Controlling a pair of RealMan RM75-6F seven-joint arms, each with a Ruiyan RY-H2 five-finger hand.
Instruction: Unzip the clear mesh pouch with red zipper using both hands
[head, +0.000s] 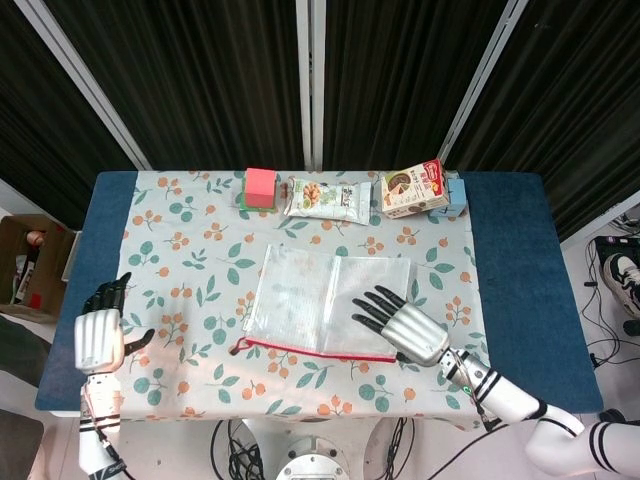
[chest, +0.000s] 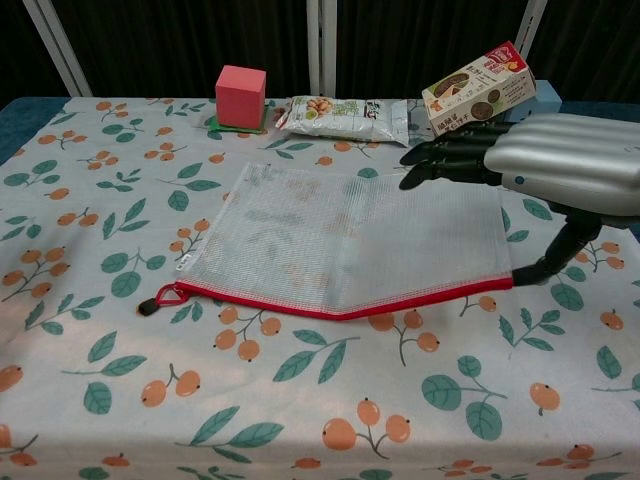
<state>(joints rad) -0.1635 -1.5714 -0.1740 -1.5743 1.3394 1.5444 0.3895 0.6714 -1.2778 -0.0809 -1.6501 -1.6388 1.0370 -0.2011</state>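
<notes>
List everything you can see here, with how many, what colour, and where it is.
Pouch: one, clear mesh with a red zipper, flat in the middle of the table.
Zipper pull: one, dark, at the pouch's near left corner.
Cube: one, pink-red, far edge, on a green mat.
Snack packet: one, pale green, far edge beside the cube.
Food box: one, white, red and brown, far right.
Blue block: one, behind the food box.
Tablecloth: one, white with orange fruit and green leaves.
Cardboard box: one, brown, on the floor at left.
Left robot hand: open, at the table's left edge.
Right robot hand: open, over the pouch's right end.
</notes>
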